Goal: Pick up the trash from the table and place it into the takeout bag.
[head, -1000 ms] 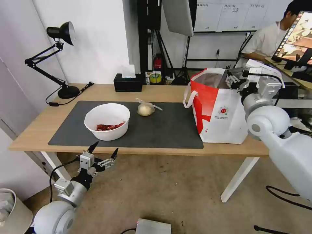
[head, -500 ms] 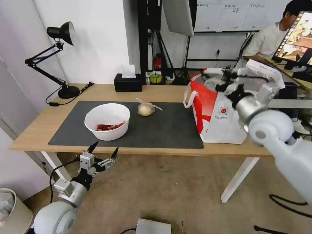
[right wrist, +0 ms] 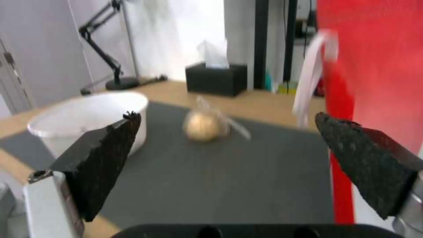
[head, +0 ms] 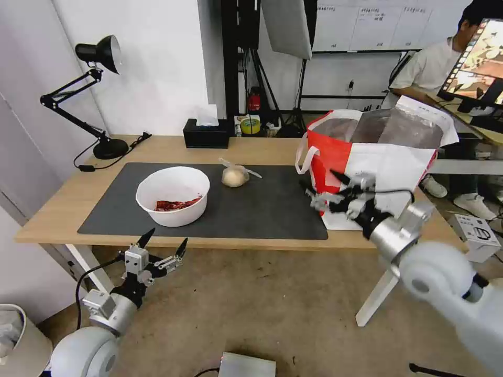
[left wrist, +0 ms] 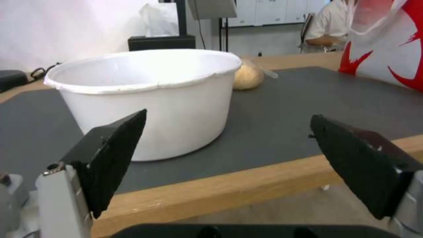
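Note:
On the dark grey mat (head: pixel 272 209) of the table (head: pixel 157 146) stands a white bowl (head: pixel 173 201) with red scraps. A knotted clear bag of beige food (head: pixel 234 176) lies to the right of it. The takeout bag (head: pixel 377 162), white with a red side, stands open at the right. My right gripper (head: pixel 322 189) is open and empty, well above the table by the bag's red side. The right wrist view shows the gripper (right wrist: pixel 227 115) facing the knotted bag (right wrist: pixel 203 126) and the bowl (right wrist: pixel 88 122). My left gripper (head: pixel 166 238) hangs open in front of the table's front edge, facing the bowl (left wrist: pixel 150 96).
A black desk lamp (head: pixel 99 94) stands at the back left and a black tissue box (head: pixel 206 133) at the back middle. A white bin (head: pixel 21 340) and a grey box (head: pixel 246 366) sit on the floor. A person sits at a desk behind the bag.
My right arm has come down from the takeout bag's mouth to a spot in front of its red side. The left gripper has hardly moved.

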`<state>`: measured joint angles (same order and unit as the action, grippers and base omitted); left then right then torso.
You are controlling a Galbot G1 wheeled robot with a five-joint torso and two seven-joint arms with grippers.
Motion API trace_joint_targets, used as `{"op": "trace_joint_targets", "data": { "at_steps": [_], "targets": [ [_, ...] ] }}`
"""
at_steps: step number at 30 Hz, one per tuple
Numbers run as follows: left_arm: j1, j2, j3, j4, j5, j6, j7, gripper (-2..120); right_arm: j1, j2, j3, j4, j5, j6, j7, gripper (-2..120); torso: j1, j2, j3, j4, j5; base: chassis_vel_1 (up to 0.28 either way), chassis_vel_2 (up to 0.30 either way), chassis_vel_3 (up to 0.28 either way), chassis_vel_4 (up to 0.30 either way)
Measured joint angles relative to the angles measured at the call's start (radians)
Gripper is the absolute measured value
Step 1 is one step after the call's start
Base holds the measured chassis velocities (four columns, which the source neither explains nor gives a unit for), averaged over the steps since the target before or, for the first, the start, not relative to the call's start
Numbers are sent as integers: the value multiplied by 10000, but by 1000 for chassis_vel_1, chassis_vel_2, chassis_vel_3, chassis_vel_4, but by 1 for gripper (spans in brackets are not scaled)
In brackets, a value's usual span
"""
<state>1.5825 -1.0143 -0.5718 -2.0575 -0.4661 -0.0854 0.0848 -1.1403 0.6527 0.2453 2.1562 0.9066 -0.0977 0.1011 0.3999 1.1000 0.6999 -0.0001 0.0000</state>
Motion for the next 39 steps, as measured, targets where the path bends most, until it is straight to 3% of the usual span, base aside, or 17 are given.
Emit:
{"op": "trace_joint_targets", "data": {
  "at_steps": [14, 23, 39],
  "targets": [
    [-54, 67, -22, 181, -12, -71, 21, 100, -2366, 1258, 44, -753, -2375, 1417, -114, 100, -1, 0, 1, 0, 1, 0, 0, 0, 0],
    [-33, 26, -15, 253, -4, -77, 34, 100, -2979, 1518, 186, -1104, -2873, 1900, -304, 100, 0, 1, 1, 1, 0, 0, 0, 0, 0],
    [20, 148, -43, 249, -22, -181, 36, 100, -3398, 1817, 194, -1063, -3265, 1939, -395, 100, 0, 0, 1, 1, 0, 0, 0, 0, 0]
  ]
}}
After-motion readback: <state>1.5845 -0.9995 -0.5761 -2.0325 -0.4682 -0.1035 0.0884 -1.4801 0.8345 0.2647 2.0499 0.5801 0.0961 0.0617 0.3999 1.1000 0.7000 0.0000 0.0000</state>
